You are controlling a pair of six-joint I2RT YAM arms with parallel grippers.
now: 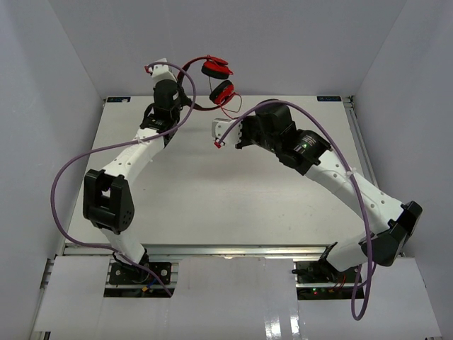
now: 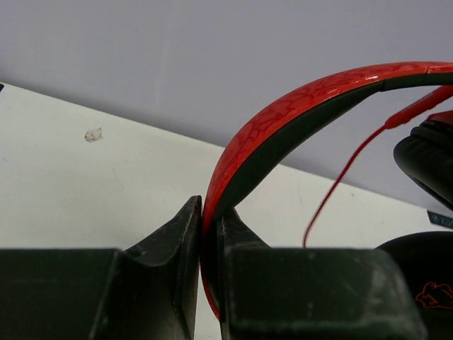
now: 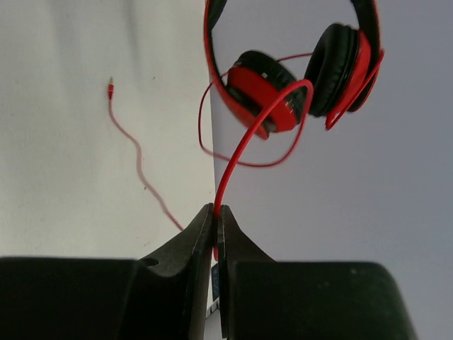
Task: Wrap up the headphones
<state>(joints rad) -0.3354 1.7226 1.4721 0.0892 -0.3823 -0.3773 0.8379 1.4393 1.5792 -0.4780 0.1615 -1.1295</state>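
Note:
The headphones (image 1: 216, 69) hang in the air over the table's far edge, with two red ear cups with black pads close together. My left gripper (image 1: 164, 71) is shut on the red-and-black headband (image 2: 283, 113), which runs up between its fingers (image 2: 180, 234). My right gripper (image 1: 221, 136) is shut on the thin red cable (image 3: 241, 149), a little below and in front of the ear cups (image 3: 262, 95). The cable loops loosely under the cups. Its free end with the plug (image 3: 110, 88) trails over the table.
The white table (image 1: 233, 191) is boxed in by white walls on the left, right and back (image 1: 283, 42). Thick purple robot cables (image 1: 71, 170) arc beside both arms. A small scrap (image 2: 93, 134) lies on the table near the back edge.

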